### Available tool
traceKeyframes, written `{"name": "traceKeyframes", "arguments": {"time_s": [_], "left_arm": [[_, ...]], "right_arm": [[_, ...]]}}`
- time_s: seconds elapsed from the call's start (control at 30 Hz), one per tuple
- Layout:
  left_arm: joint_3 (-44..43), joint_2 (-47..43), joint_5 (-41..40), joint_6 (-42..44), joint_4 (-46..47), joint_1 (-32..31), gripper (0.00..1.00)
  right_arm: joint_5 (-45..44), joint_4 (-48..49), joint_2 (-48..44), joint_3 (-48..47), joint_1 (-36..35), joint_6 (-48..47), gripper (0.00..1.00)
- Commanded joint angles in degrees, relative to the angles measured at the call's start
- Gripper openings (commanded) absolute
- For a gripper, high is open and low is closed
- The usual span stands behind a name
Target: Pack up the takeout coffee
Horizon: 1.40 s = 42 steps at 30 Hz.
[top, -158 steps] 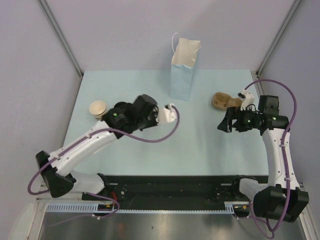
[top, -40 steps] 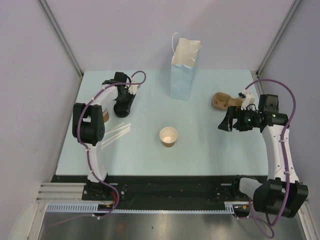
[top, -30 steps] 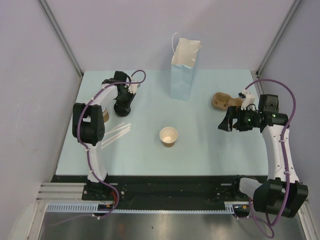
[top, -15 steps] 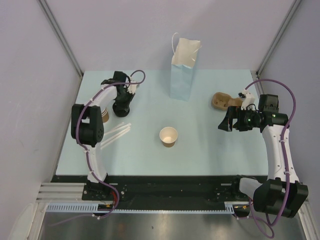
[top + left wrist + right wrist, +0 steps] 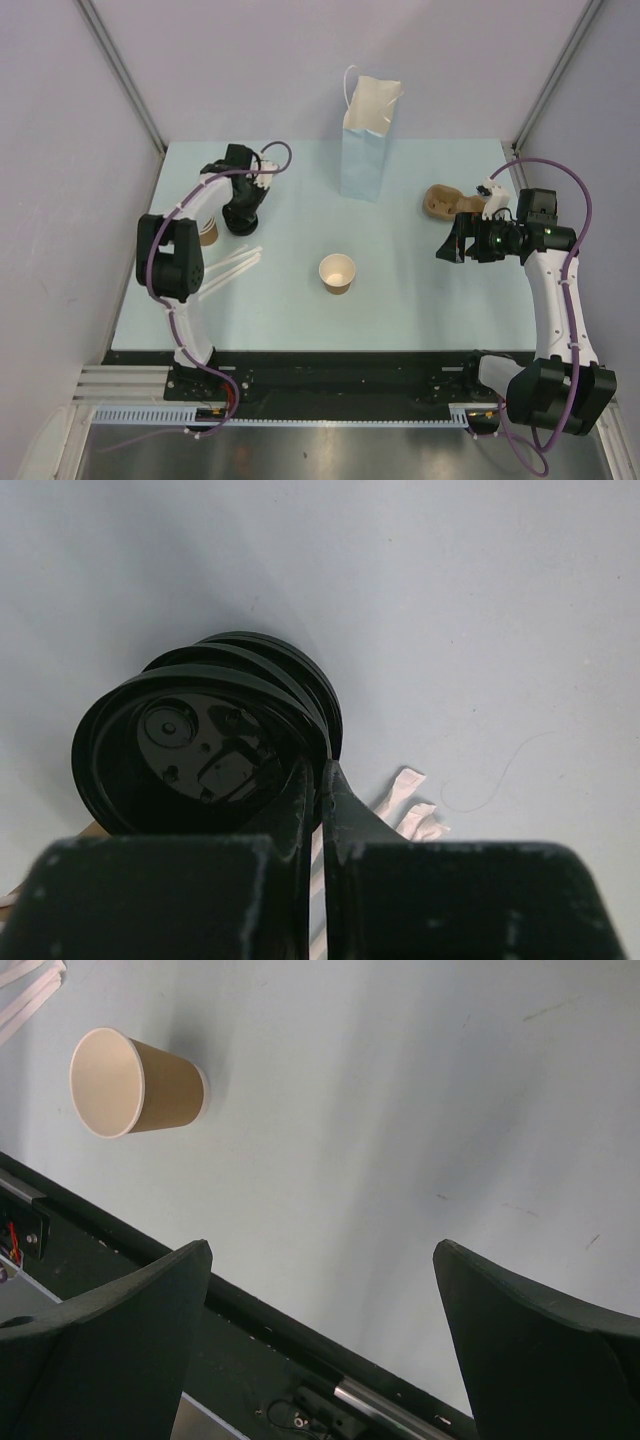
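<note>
Kraft paper cup (image 5: 337, 272), open-topped, upright at middle of pale blue table (image 5: 430, 310). Left gripper (image 5: 320, 772) near far-left corner, jaws clenched on rim of black lid (image 5: 190, 745), topmost of several. Right gripper (image 5: 447, 244) near right edge, jaws spread wide, empty. Blue paper bag (image 5: 363, 150) upright at far edge.

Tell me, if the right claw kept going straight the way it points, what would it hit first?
Probably just the bare table. The open right claw aims past the paper cup, which sits off to one side of that line, though depth is unclear.
</note>
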<state>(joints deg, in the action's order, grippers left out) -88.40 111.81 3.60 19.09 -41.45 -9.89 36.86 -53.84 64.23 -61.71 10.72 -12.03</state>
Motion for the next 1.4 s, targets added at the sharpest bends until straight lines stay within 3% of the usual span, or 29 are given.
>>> {"name": "traceKeyframes", "arguments": {"time_s": [0.0,0.47,1.17,1.37], "left_arm": [[1.6,-4.6,-2.6,2.1,2.7,-1.4,0.03],[7.0,-7.4,-13.0,8.2,8.3,-5.5,0.09],[10.6,-9.3,-16.7,12.3,12.6,-7.9,0.2],[10.3,-9.9,-16.3,12.5,12.5,-8.0,0.09]], "right_arm": [[0.9,1.2,-0.2,0.0,-0.1,0.1,1.0],[0.9,1.3,-0.6,0.0,-0.1,0.0,1.0],[0.8,1.1,-0.6,0.0,0.1,0.0,1.0],[0.8,1.1,-0.7,0.0,0.1,0.0,1.0]]}}
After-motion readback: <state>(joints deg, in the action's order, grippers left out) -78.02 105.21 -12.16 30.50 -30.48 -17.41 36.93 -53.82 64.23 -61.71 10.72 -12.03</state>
